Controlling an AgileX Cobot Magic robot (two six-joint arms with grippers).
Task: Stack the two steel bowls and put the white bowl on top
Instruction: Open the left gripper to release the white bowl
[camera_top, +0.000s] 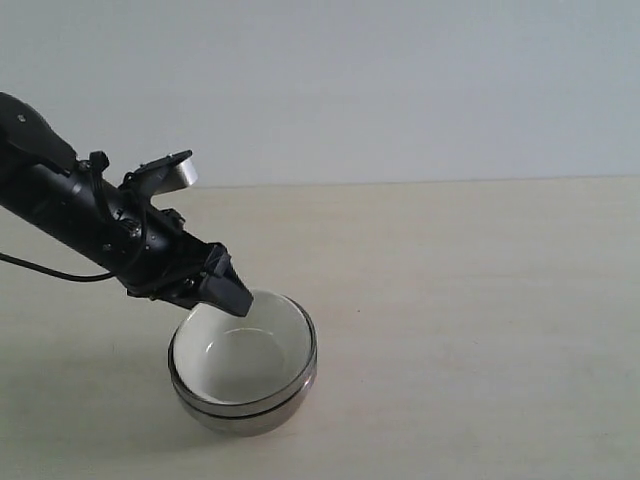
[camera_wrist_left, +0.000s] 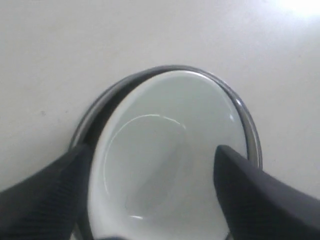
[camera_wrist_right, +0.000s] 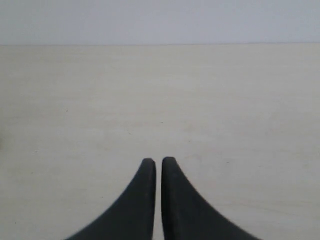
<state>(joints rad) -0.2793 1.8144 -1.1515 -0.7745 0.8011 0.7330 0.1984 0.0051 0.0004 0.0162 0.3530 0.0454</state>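
The white bowl (camera_top: 245, 355) sits nested inside the two steel bowls (camera_top: 255, 415), which are stacked one in the other on the table. In the left wrist view the white bowl (camera_wrist_left: 165, 130) fills the middle, with the steel rim (camera_wrist_left: 247, 125) ringing it. My left gripper (camera_top: 232, 292) hangs over the stack's rear left rim. It (camera_wrist_left: 152, 150) is open, its two fingers spread wide over the white bowl and nothing clamped between them. My right gripper (camera_wrist_right: 158, 161) is shut on nothing above bare table and is out of the exterior view.
The pale wooden table (camera_top: 480, 300) stretches to the right of and behind the stack. A plain light wall (camera_top: 400, 80) stands behind it. The left arm's black cable (camera_top: 50, 272) trails off at the left edge.
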